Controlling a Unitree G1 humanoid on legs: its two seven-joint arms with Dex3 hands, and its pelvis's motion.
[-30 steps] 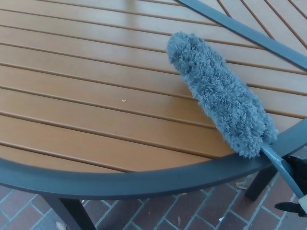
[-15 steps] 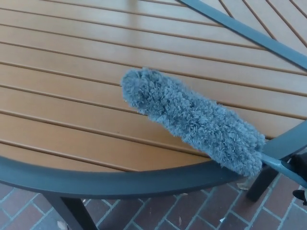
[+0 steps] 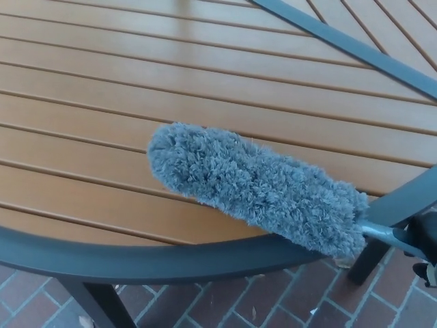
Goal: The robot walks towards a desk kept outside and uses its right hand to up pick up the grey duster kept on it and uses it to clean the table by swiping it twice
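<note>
The tabletop [image 3: 102, 89] fills most of the head view: it is made of long brown slats with thin dark gaps between them, and a dark grey rounded rim runs along its near edge. A dark grey bar [image 3: 341, 42] crosses the slats at an angle in the upper right corner. Under the rim one sees a floor of reddish brick paving [image 3: 225, 301] and two dark table legs, one at the lower left and one at the lower right. The grey duster [image 3: 256, 186] lies on the tabletop near the rim, with its fluffy head stretched from the middle of the picture toward the lower right; its far end rests on the slats and its near end reaches over the rim. A thin grey handle [image 3: 386, 236] comes out of the fluffy head at the right and goes beyond the edge of the tabletop. The right hand [image 3: 427, 246] shows only as a small black part at the right border of the picture, where the handle ends, so it has hold of the handle there; how its fingers sit I cannot tell. The left hand does not show.
</note>
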